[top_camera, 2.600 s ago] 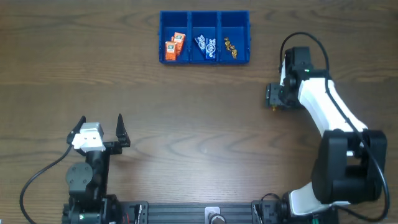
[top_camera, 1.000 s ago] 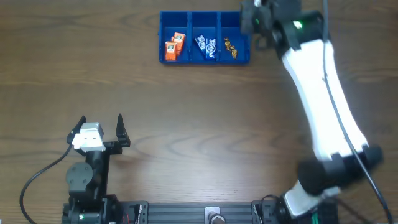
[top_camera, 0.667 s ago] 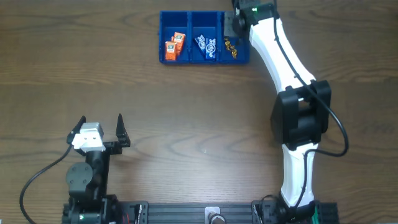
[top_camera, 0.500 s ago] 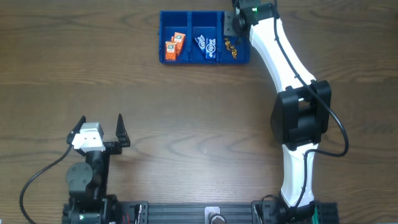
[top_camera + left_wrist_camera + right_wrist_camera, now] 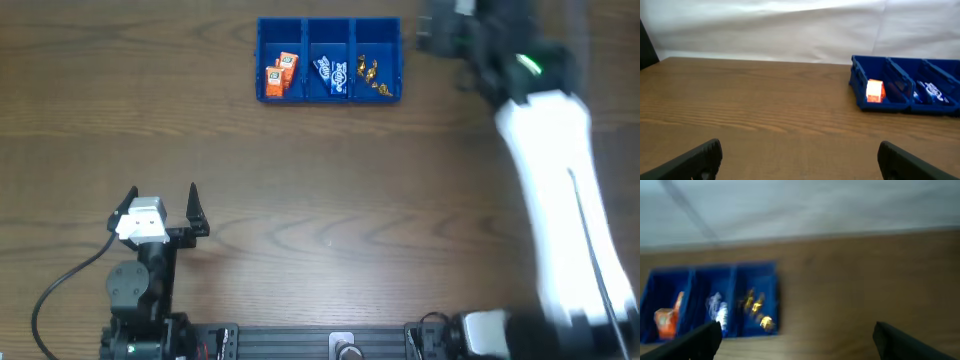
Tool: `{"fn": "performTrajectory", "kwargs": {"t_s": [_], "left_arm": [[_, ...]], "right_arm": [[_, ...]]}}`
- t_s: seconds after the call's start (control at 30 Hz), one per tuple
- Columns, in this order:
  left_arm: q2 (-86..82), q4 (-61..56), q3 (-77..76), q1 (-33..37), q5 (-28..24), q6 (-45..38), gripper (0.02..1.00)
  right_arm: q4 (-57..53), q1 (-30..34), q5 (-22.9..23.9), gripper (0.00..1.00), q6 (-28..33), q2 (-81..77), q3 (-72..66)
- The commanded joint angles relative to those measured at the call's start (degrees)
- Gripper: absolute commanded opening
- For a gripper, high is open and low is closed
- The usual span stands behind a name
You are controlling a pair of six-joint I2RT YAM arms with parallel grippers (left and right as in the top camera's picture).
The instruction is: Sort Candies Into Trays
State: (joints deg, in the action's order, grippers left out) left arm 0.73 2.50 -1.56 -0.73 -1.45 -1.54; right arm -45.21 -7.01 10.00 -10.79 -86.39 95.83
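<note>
We read the blue plastic tray (image 5: 328, 21), with its three side-by-side compartments, as the sorting target. It is set at the far side of the brown wood-grain worktop (image 5: 320, 150), where either arm can reach it from the near edge. The right gripper (image 5: 795, 341) hangs lifted just beside the tray's right end. By its own wrist view it is over wood rather than over a compartment, and its jaws are spread wide with nothing between them. We judge that this suits an arm with nothing to carry, held clear of the tray walls. The left gripper (image 5: 163, 192) sits low near its base, well apart from the tray, jaws likewise released and empty; we take this as a parked pose that keeps it out of the other arm's way. The candies lie one kind to a compartment, which is the point of the task. The orange box candies (image 5: 281, 72) are in the left compartment, the blue-wrapped candies (image 5: 331, 71) in the middle one, and the gold-wrapped candies (image 5: 372, 74) in the right one. The orange ones are small squarish cartons bunched together, the blue ones flat crinkled packets with pale markings, and the gold ones tiny shiny twists lying loose. With every candy we can see lying inside the tray, the sort looks finished or nearly so.
</note>
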Motion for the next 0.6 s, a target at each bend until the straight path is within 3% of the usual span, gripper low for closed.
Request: {"fn": "performTrajectory", "kwargs": {"t_s": [0.03, 0.23, 0.33, 0.47, 0.6], "left_arm": [[-0.24, 1.97, 1.29, 0.33, 0.35, -0.2, 0.998], [-0.24, 1.97, 1.29, 0.33, 0.37, -0.2, 0.998], [-0.24, 1.97, 1.29, 0.33, 0.35, -0.2, 0.998], [-0.24, 1.97, 1.29, 0.33, 0.35, -0.2, 0.998], [-0.24, 1.97, 1.29, 0.33, 0.35, -0.2, 0.996]], "right_arm": [[4.59, 5.27, 1.14, 0.998, 2.62, 20.68, -22.23], [17.44, 5.53, 0.2, 1.0, 3.39, 52.17, -57.16], [25.29, 7.39, -4.5, 0.998, 3.41, 66.58, -70.86], [30.36, 7.41, -10.69, 0.998, 3.39, 81.61, -83.56], [32.89, 7.39, -11.45, 1.0, 3.41, 86.27, -89.29]]}}
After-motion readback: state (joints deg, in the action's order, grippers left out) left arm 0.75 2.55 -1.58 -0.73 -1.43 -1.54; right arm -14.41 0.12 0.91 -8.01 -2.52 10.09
